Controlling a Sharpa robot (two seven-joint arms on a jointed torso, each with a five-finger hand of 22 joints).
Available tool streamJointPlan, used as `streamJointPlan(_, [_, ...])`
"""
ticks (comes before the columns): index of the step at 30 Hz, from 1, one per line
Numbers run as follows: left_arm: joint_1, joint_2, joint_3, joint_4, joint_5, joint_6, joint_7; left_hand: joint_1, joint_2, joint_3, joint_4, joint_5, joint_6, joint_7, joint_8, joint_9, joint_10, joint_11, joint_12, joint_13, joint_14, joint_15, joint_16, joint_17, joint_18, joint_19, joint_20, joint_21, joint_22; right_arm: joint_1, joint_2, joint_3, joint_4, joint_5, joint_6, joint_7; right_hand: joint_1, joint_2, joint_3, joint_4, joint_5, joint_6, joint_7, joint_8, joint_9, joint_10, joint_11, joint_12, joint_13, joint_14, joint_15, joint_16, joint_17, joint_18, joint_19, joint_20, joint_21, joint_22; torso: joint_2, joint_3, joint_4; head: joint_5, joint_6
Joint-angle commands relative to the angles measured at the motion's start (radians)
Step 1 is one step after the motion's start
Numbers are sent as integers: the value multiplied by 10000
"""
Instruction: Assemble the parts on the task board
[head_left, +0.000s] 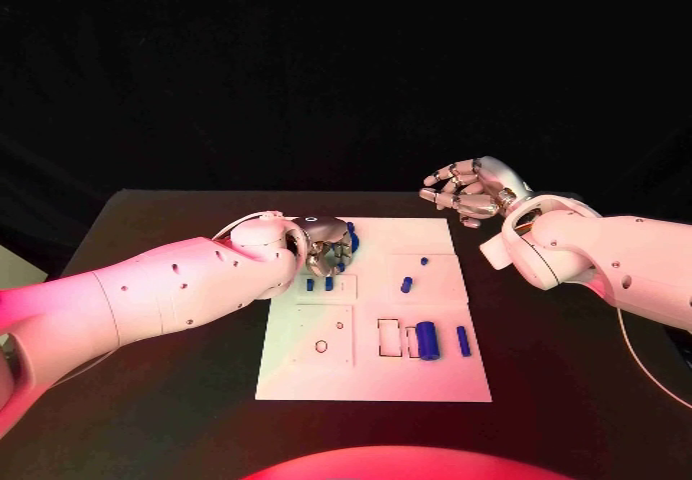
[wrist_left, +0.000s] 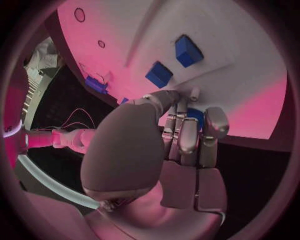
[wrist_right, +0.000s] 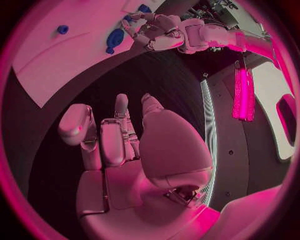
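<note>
The white task board (head_left: 375, 375) lies mid-table. My left hand (head_left: 323, 250) is at its far left part, fingers curled just beside a blue part (head_left: 351, 237) that lies near the board's far edge. In the left wrist view, that blue part (wrist_left: 195, 116) peeks out between the fingers of the left hand (wrist_left: 169, 150). Two small blue blocks (head_left: 319, 284) stand in the board just nearer than the hand. My right hand (head_left: 472, 190) hovers past the board's far right corner, fingers curled in on nothing. The right wrist view shows the right hand (wrist_right: 125, 145) over bare table.
A thick blue cylinder (head_left: 428, 341) and a slim blue pin (head_left: 463, 340) lie at the board's near right, beside a rectangular slot (head_left: 388, 337). Two small blue pieces (head_left: 415, 273) sit mid-right. A round hole (head_left: 320, 347) is at the near left.
</note>
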Motion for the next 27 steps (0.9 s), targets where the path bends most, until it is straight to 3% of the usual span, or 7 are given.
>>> streamJointPlan(1, [-51,20,-24,-10,89,-280,-97,-166,30,50,8,-21,60,0,-38,14,76,-15,-56,36,66,13,68,15,-95,70,8,48,41,-3,0,2,18,-94,71,120,37,19,-52,-2,32,28,45,52,-12,54,20,-47,-9,19,-36,-34,16,119,19,0,-33,0,0,-4,6,-5,18])
streamJointPlan(10, [-57,-111,3,187,428,-535,122,-793,5,53,37,-24,260,-34,-26,119,218,-36,-245,95,192,6,97,89,-121,157,32,119,137,-3,6,2,17,-94,74,131,22,26,-55,0,32,31,44,54,-13,71,20,-62,-28,21,-36,-34,20,121,20,0,-42,-4,-2,-13,12,-6,51])
streamJointPlan(19, [-26,-481,274,596,1126,-418,283,-1267,-65,-91,136,-35,365,-84,-13,224,362,-68,-435,124,263,-15,110,110,-136,226,21,117,156,-3,4,2,17,-94,67,126,22,26,-55,0,32,31,44,54,-13,71,20,-62,-28,21,-36,-34,20,121,20,0,-42,-4,-22,-1,37,37,95])
streamJointPlan(27, [12,-786,423,861,1446,-287,267,-1343,-75,-123,155,-33,389,-98,-8,250,389,-77,-489,125,276,-20,115,132,-141,246,16,117,165,-3,-8,2,25,-94,63,118,22,26,-55,0,32,31,44,54,-13,71,20,-62,-28,21,-36,-34,20,121,20,0,-42,-4,-12,-27,48,86,118])
